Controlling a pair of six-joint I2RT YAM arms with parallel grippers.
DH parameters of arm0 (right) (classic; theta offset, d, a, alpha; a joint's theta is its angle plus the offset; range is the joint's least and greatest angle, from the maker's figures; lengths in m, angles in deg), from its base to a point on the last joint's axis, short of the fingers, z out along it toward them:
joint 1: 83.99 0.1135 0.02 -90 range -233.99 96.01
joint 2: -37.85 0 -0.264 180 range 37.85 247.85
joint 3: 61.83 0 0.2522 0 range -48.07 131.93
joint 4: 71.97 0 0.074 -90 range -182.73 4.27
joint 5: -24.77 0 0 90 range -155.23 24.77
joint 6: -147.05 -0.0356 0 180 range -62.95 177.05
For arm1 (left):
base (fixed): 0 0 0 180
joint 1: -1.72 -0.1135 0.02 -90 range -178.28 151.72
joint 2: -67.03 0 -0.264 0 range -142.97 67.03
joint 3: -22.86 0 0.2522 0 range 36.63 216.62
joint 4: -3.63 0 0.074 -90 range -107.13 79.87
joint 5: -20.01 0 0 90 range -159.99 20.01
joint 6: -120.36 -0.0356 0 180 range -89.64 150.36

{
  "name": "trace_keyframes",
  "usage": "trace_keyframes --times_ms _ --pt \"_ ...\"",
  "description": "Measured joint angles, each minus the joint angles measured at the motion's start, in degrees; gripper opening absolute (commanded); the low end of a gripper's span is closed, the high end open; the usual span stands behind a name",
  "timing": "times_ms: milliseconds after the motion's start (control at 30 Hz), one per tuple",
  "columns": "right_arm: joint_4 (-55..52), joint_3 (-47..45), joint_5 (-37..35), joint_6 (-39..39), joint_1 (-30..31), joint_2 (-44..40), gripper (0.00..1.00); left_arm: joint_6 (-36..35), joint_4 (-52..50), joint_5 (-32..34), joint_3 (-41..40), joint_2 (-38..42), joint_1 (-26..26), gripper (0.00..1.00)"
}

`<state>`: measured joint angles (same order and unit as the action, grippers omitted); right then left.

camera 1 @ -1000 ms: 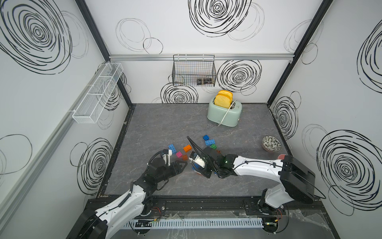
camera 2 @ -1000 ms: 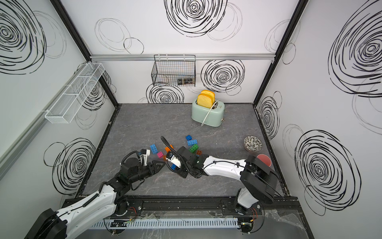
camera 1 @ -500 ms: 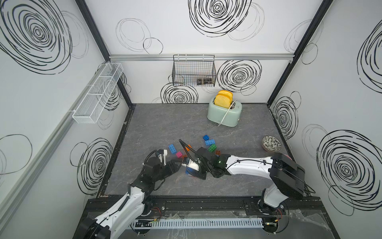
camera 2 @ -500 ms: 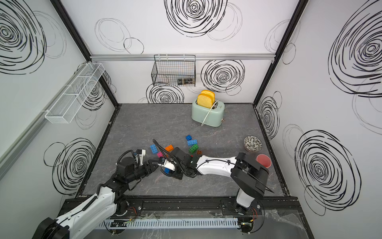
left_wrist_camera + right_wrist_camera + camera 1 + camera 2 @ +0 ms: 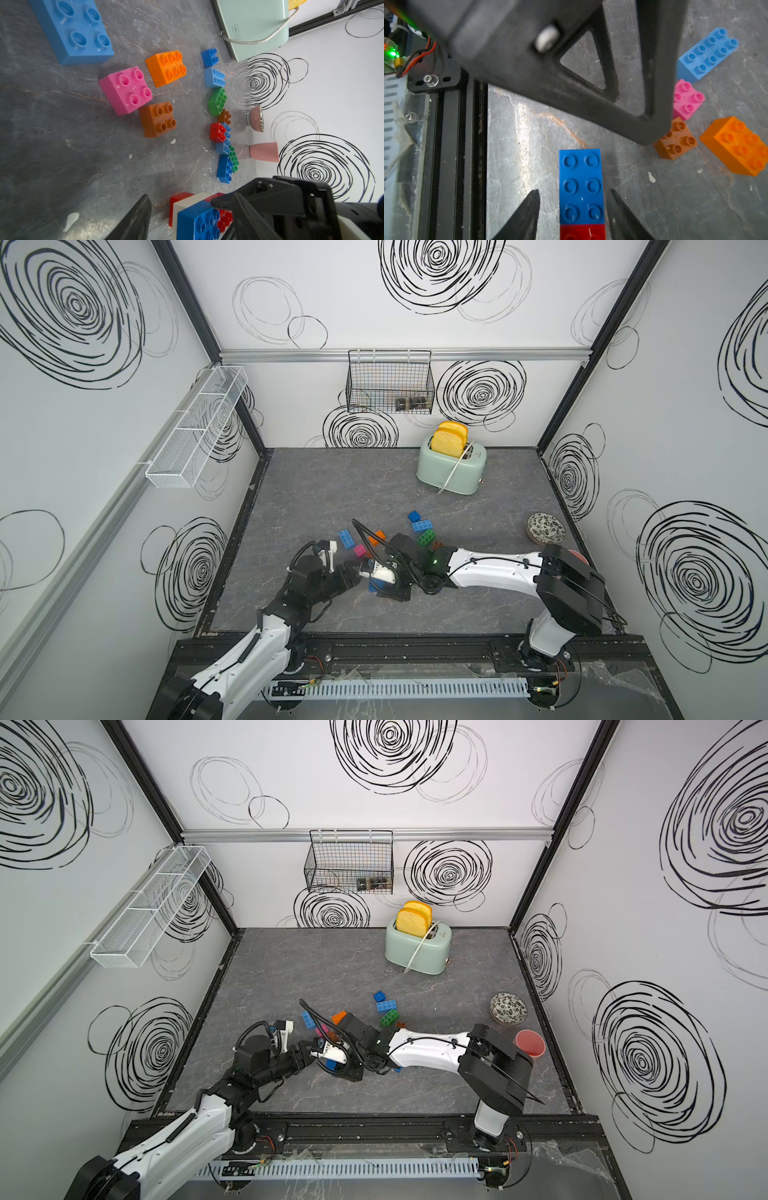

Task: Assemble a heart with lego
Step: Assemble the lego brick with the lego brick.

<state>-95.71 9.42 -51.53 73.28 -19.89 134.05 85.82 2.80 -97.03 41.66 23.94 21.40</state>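
A lego stack of red, white and blue bricks lies on the grey floor near the front; both top views show only its blue edge. My right gripper is open astride the stack's blue top brick, with a gap on each side. My left gripper faces the stack's end, open, and its finger stands apart from the red brick. Loose lego lies behind: light blue, pink, orange, brown, green.
A mint toaster with toast stands at the back. A patterned bowl and a pink cup sit at the right. More bricks lie in a row near the cup. The black front rail runs close to the stack.
My right gripper has opened and let go of the stack, after carrying it a little left and toward the front. The left gripper has opened slightly wider.
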Motion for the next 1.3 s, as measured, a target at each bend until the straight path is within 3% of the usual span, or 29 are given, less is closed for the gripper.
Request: trace_keyframes --times_ms 400,733,933,1300 --pt "-2.1 1.0 -1.5 -3.3 -2.2 -4.3 0.58 -1.5 -1.7 0.1 0.8 -0.9 0.0 0.67" --pt "-0.2 -2.4 -2.3 -15.0 -16.9 -10.1 0.58 -4.5 -3.2 1.5 4.7 -4.0 0.9 0.67" --pt "-0.2 -4.7 -2.6 -18.8 -22.0 -10.3 0.58 -7.1 -7.1 4.1 7.8 -4.2 0.7 0.67" --pt "0.8 -4.8 -2.6 -20.8 -24.4 -8.5 0.57 -11.4 -12.5 6.1 12.6 -3.7 -7.4 0.68"
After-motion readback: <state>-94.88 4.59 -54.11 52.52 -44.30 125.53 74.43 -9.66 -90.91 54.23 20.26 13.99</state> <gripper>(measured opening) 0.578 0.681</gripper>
